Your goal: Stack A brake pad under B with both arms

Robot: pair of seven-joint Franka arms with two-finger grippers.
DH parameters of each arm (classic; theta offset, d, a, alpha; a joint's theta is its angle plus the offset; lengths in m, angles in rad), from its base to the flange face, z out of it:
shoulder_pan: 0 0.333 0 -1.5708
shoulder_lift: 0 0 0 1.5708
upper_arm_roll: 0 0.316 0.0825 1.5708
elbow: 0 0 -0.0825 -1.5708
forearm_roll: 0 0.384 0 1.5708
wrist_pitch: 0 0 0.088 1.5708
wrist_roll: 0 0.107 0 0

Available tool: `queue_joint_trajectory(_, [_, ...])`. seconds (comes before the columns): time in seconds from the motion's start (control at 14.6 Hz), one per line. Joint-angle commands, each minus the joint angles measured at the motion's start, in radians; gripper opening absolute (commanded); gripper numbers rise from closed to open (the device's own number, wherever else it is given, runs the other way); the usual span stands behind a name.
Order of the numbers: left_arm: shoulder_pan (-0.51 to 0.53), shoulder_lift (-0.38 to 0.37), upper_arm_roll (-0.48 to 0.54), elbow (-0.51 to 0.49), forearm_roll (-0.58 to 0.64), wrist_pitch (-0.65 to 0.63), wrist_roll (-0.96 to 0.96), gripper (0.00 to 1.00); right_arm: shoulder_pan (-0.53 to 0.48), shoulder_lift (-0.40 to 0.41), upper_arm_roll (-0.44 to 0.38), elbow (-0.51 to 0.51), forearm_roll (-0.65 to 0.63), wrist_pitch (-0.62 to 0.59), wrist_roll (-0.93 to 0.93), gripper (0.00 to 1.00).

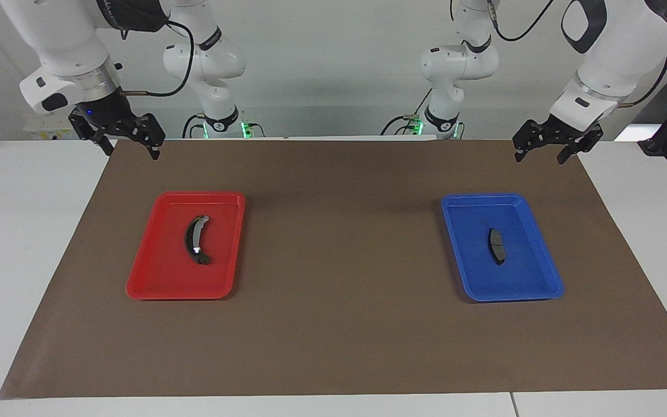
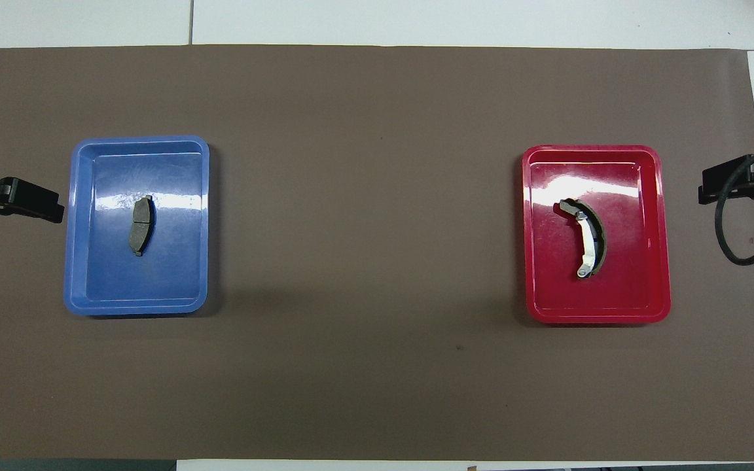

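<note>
Nothing of the stacking is done yet, as I judge it. The short, stubby dark grey A brake pad (image 1: pixel 496 245) lies flat in the blue plastic tray (image 1: pixel 533 292) toward my left arm's end of the desk, and B (image 1: pixel 196 240), the longer crescent-shaped dark piece with a pale grey strip and a shiny spot, lies in the red plastic tray (image 1: pixel 148 286) toward my right arm's end. The two are well apart, each alone in its own tray, with bare brown mat (image 1: pixel 339 243) between the trays.

My left end effector (image 1: pixel 545 153) hangs in the air on the outer side of the blue tray, fingers spread and holding nothing. My right end effector (image 1: pixel 131 147) hangs likewise on the outer side of the red tray, fingers apparently spread too, though they are harder to read from here; it is empty.

What is left is everything: lifting both pieces, setting A down somewhere, and laying B on top of it.

By count: one brake pad A, one piece B, one blue tray, one red tray, one mat, two arms.
</note>
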Motion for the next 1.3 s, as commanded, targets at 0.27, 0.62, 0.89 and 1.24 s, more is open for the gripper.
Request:
queue_joint_trajectory(0.27, [-0.013, 0.018, 0.007, 0.032, -0.003, -0.017, -0.009, 0.99, -0.016, -0.009, 0.006, -0.009, 0.015, 0.007, -0.015, 1.0])
queue_joint_trajectory(0.62, [-0.015, 0.015, 0.005, 0.006, -0.002, 0.027, -0.009, 0.98, -0.018, -0.009, 0.004, -0.009, 0.015, 0.008, -0.01, 1.0])
queue_joint_trajectory(0.89, [-0.013, 0.027, 0.003, -0.058, -0.002, 0.126, -0.007, 0.98, -0.016, -0.018, 0.004, -0.034, 0.015, 0.016, -0.015, 1.0])
queue_joint_trajectory(1.24, [-0.013, 0.048, 0.003, -0.163, -0.003, 0.275, -0.001, 0.98, -0.011, -0.129, 0.004, -0.403, 0.022, 0.381, -0.027, 1.0])
